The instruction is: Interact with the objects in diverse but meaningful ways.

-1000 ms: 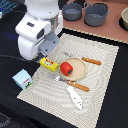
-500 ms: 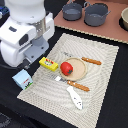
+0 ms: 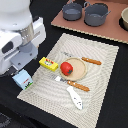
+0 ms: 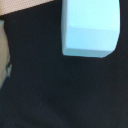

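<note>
From outside we see the red pepper (image 3: 66,68) on the plate (image 3: 77,74), yellow box (image 3: 48,63) at its 9 o'clock, light blue carton (image 3: 23,80) under the arm, wrist view shows only the carton top (image 4: 89,27), the gripper is part open

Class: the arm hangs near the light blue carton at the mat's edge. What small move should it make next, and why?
Probably descend onto the carton. The wrist view shows it close below but off-centre, so a slight sideways shift first would help. The gripper's fingers are part open.
</note>
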